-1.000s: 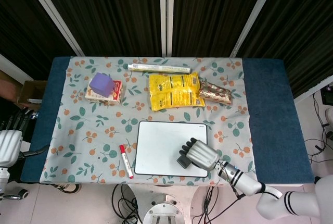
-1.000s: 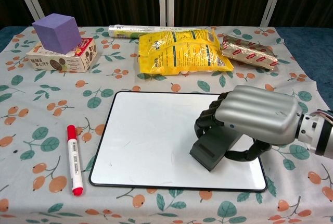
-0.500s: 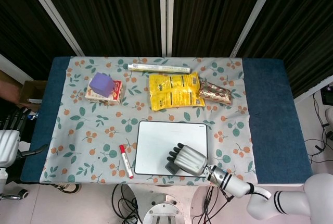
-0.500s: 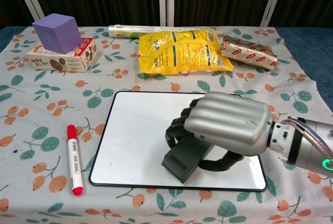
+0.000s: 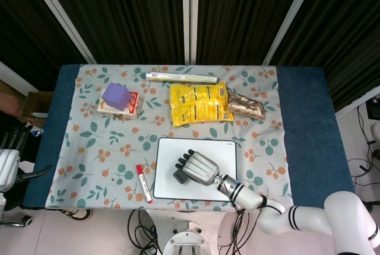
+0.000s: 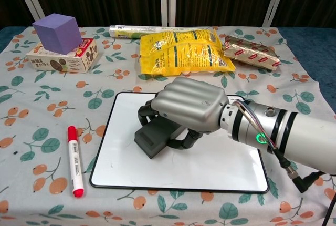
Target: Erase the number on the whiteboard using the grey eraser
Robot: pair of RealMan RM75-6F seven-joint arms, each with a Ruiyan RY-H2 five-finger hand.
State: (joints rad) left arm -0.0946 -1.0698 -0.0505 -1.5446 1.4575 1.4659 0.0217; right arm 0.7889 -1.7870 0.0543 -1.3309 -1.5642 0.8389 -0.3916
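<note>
Right hand (image 6: 186, 105) wraps its fingers over the grey eraser (image 6: 155, 136), pressing it flat on the whiteboard (image 6: 220, 168) at centre frame so the felt can wipe. No number shows on the board. Left hand (image 5: 9, 160) idles open at the far left edge.
</note>
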